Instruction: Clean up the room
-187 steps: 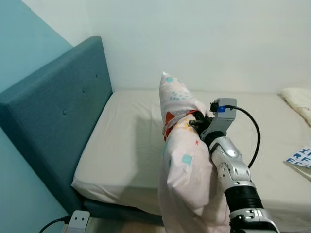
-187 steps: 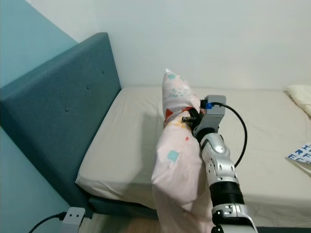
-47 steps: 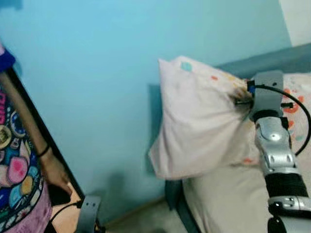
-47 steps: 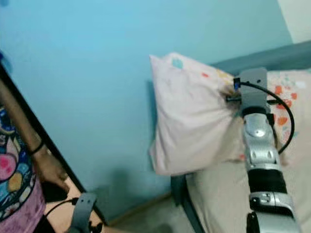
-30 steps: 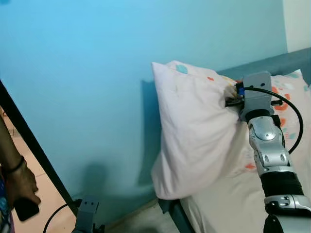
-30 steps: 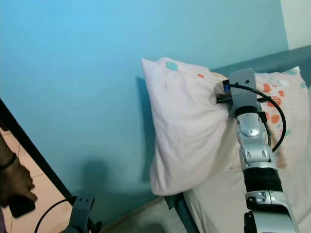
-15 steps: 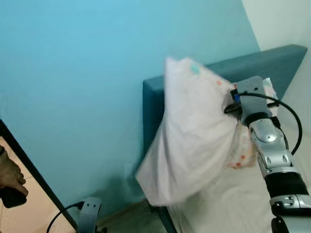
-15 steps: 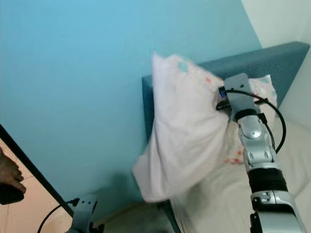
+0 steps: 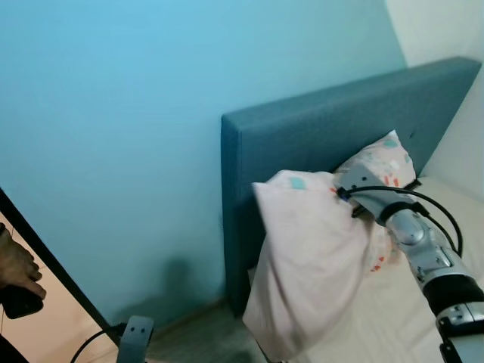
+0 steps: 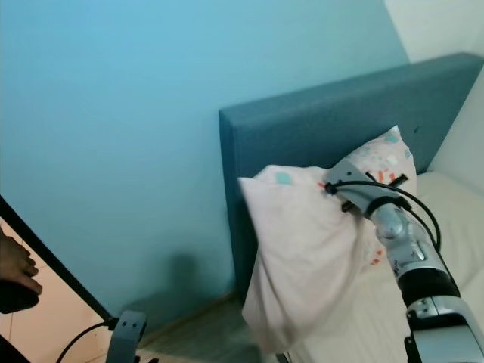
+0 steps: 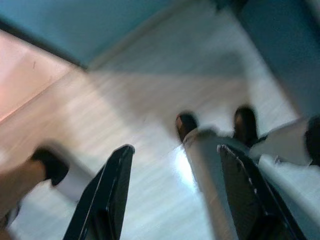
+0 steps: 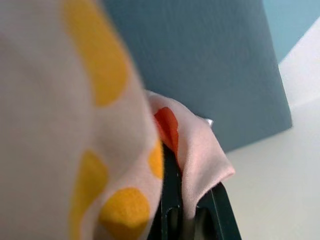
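Pillow (image 9: 310, 280) gripped by right gripper (image 9: 342, 193) jaws, near headboard (image 9: 318, 136); left gripper (image 11: 175, 195) jaws apart.

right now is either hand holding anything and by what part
The right hand pinches the pillow by a fold of its patterned cover near the top edge. The left hand is open and holds nothing.

No words or numbers can be read (pillow print only shapes).

Even, soft daylight; head views mildly soft, a faint shadow on the blue wall lower centre; left wrist view motion-blurred.
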Robot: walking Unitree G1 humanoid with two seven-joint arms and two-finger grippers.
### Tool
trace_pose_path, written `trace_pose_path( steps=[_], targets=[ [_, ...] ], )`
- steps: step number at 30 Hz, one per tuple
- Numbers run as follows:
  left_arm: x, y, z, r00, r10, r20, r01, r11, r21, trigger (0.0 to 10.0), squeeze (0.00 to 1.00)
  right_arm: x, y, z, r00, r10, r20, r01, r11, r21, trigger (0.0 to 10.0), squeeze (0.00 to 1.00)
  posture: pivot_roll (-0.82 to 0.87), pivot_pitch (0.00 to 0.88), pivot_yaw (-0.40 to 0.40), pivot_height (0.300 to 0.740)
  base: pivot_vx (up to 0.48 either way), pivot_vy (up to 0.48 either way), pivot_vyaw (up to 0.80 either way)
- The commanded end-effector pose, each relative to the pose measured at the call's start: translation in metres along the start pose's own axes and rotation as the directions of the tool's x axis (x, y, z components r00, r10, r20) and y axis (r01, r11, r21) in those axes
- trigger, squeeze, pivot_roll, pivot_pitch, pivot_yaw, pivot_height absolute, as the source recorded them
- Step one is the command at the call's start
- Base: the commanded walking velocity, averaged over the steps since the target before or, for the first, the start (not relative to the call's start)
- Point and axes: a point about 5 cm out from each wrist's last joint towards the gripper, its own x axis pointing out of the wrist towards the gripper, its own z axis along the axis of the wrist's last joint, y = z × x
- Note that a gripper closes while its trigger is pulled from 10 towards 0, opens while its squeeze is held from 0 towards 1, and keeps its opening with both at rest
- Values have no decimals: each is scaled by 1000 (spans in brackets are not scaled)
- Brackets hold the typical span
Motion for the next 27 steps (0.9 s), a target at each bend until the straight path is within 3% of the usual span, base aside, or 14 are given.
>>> trace_pose_path(
  steps=[1, 2, 4, 7, 8, 10, 14, 17, 19, 21, 22, 25, 26, 27],
  targets=[
    [-7, 9, -15, 1000, 2, -24, -2, 1000, 16, 10000, 0, 8, -46, 23, 977, -189, 102, 181, 980, 78, 10000, 0, 39, 176, -10, 740, 0, -480, 0],
    [-7, 9, -15, 1000, 2, -24, -2, 1000, 16, 10000, 0, 8, -46, 23, 977, -189, 102, 181, 980, 78, 10000, 0, 39, 176, -10, 740, 0, -480, 0],
    [-13, 16, -25, 999, 16, -34, -15, 1000, 23, 10000, 0, 12, -71, 39, 947, -281, 157, 232, 934, 272, 10000, 0, 39, 195, -4, 740, 0, -480, 0],
    [-13, 16, -25, 999, 16, -34, -15, 1000, 23, 10000, 0, 12, -71, 39, 947, -281, 157, 232, 934, 272, 10000, 0, 39, 195, -4, 740, 0, -480, 0],
    [-15, 22, -27, 999, 32, -27, -31, 999, 35, 10000, 0, 18, -99, 70, 897, -366, 250, 201, 838, 507, 10000, 0, 52, 228, 2, 740, 0, 0, 0],
    [-15, 22, -27, 999, 32, -27, -31, 999, 35, 10000, 0, 18, -99, 70, 897, -366, 250, 201, 838, 507, 10000, 0, 52, 228, 2, 740, 0, 0, 0],
    [-17, 24, -25, 1000, 21, 1, -21, 998, 59, 10000, 0, 19, -141, 124, 776, -500, 385, 75, 678, 731, 10000, 0, 75, 259, 1, 740, 0, 0, 0],
    [-19, 27, -26, 1000, 22, 14, -23, 998, 65, 10000, 0, 19, -139, 138, 752, -481, 451, 92, 753, 651, 10000, 0, 101, 287, 0, 740, 0, 0, 0],
    [-22, 31, -29, 1000, 23, 22, -24, 997, 70, 10000, 0, 22, -120, 138, 772, -415, 482, 136, 848, 512, 10000, 0, 97, 297, -3, 740, 0, 0, 0],
    [-22, 31, -29, 1000, 23, 22, -24, 997, 70, 10000, 0, 22, -120, 138, 772, -415, 482, 136, 848, 512, 10000, 0, 97, 297, -3, 740, 0, 0, 0],
    [-29, 34, -41, 1000, 24, 4, -24, 997, 78, 10000, 0, 25, -68, 127, 824, -267, 500, 109, 941, 322, 10000, 0, 88, 317, -5, 740, 0, 0, 0],
    [-33, 33, -50, 1000, 21, -12, -20, 996, 87, 10000, 0, 23, -23, 113, 856, -155, 494, 34, 969, 246, 10000, 0, 90, 325, -11, 740, 0, 0, 0],
    [-33, 33, -50, 1000, 21, -12, -20, 996, 87, 10000, 0, 23, -23, 113, 856, -155, 494, 34, 969, 246, 10000, 0, 90, 325, -11, 740, 0, 0, 0],
    [-34, 32, -53, 1000, 20, -15, -19, 996, 87, 10000, 0, 18, 5, 99, 878, -89, 471, -31, 970, 241, 10000, 0, 103, 331, -14, 740, 0, 0, 0]
  ],
)
